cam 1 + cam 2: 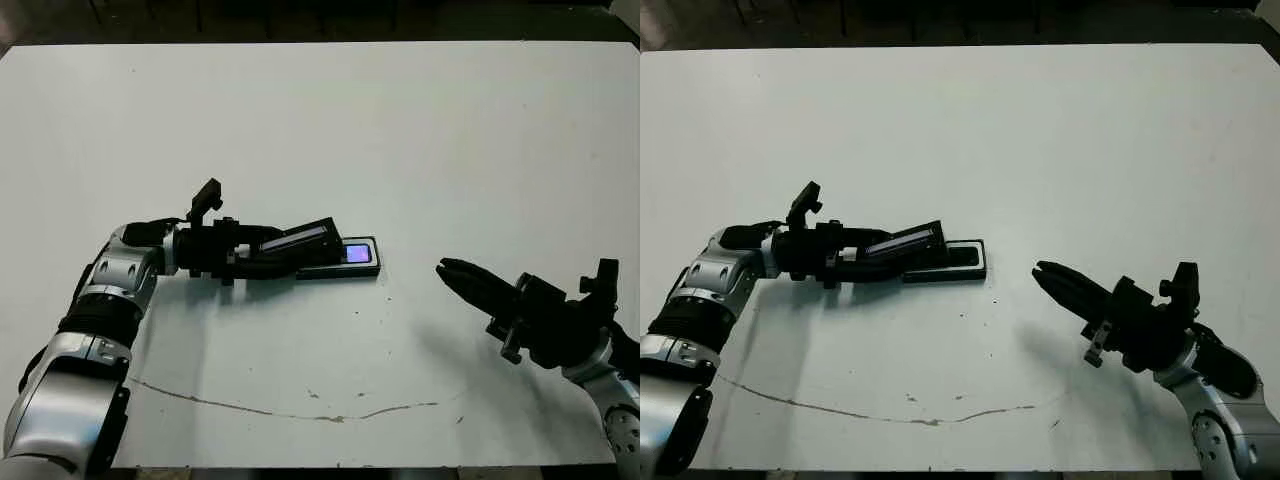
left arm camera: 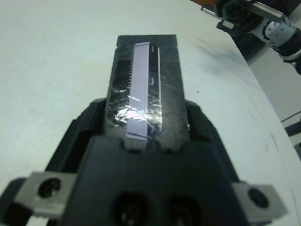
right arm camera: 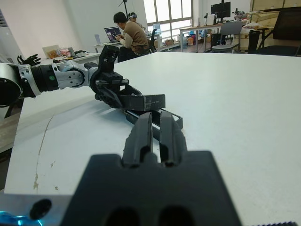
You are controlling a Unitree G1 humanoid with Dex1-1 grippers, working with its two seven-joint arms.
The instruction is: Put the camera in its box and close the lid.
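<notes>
My left gripper (image 1: 272, 256) is shut on the lid (image 1: 306, 238), a black slab with a silvery strip (image 2: 143, 89). It holds the lid tilted, with the far end raised over the left part of the box (image 1: 340, 270). The box lies flat on the white table, and the camera's bluish-purple patch (image 1: 357, 252) shows inside at its right end. The rest of the camera is hidden under the lid. To the right, my right gripper (image 1: 447, 268) hovers shut and holds nothing, a short gap away from the box. The right wrist view looks past its fingers (image 3: 143, 129) at the box (image 3: 173, 118) and lid (image 3: 146, 101).
A thin brown scratch (image 1: 290, 408) runs across the table near its front edge. The table's far edge (image 1: 320, 42) meets a dark floor. Beyond the table, the right wrist view shows a seated person (image 3: 129, 35) among desks and chairs.
</notes>
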